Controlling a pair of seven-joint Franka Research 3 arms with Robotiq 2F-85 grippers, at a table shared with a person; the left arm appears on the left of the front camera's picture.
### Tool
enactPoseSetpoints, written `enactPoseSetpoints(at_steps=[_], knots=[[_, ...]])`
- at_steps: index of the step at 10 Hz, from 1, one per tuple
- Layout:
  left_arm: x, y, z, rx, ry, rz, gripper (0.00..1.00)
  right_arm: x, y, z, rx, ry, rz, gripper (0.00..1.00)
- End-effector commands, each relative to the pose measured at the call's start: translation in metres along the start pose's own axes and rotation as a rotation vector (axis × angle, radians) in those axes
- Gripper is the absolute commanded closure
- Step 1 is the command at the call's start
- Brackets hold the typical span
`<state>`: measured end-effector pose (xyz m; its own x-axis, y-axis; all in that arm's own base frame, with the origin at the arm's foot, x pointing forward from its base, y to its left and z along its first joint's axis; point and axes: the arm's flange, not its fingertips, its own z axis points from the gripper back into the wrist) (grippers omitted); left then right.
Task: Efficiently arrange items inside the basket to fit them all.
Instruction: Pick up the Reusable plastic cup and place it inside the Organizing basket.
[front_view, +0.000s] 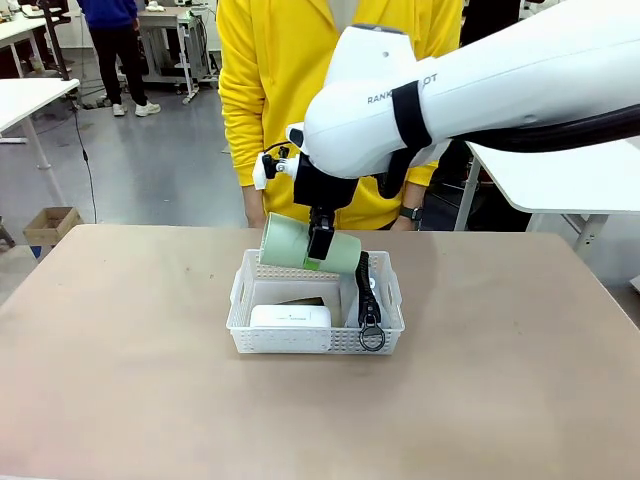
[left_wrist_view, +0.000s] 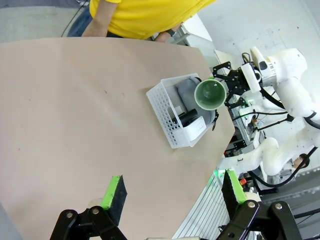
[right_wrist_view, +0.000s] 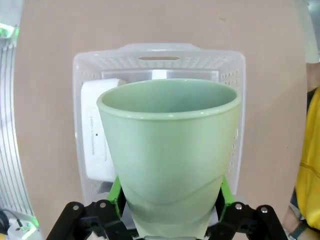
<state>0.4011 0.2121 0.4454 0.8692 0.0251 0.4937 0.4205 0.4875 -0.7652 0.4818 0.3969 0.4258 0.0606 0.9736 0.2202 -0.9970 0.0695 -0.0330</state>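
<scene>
Front view puts the white lattice basket (front_view: 315, 340) near the middle of the worktop (front_view: 120, 380), already holding the flat white box (front_view: 290, 317) at its near-left corner, a small dark flat object (front_view: 300, 301) behind it and the grey zip pouch (front_view: 368, 295) along its right side, so by my reading only the pale green cup (front_view: 308, 245) is left to fit. The right pincer (front_view: 318, 250) is clenched on that cup, holding it tilted on its side just above the basket's far edge, while the left pincer (left_wrist_view: 172, 195) hangs released and empty, well apart from the basket.

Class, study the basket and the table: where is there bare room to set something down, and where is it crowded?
Bare: table left of the basket, right of it, and before it. Crowded: the basket, holding white box and pouch, green cup held above.
</scene>
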Motion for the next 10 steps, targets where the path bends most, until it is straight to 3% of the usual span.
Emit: enactPoseSetpoints(at_steps=[1,4,10], knots=[[-0.001,-0.003,0.002,-0.001,0.010,-0.001,0.00,0.025,-0.018,-0.009,-0.008,0.064,-0.022,0.15],[-0.001,-0.003,0.002,-0.001,0.010,-0.001,0.00,0.040,-0.043,-0.030,0.031,0.156,-0.015,0.15],[-0.001,-0.003,0.002,-0.001,0.010,-0.001,0.00,0.046,-0.061,-0.068,0.101,0.186,0.009,0.15]])
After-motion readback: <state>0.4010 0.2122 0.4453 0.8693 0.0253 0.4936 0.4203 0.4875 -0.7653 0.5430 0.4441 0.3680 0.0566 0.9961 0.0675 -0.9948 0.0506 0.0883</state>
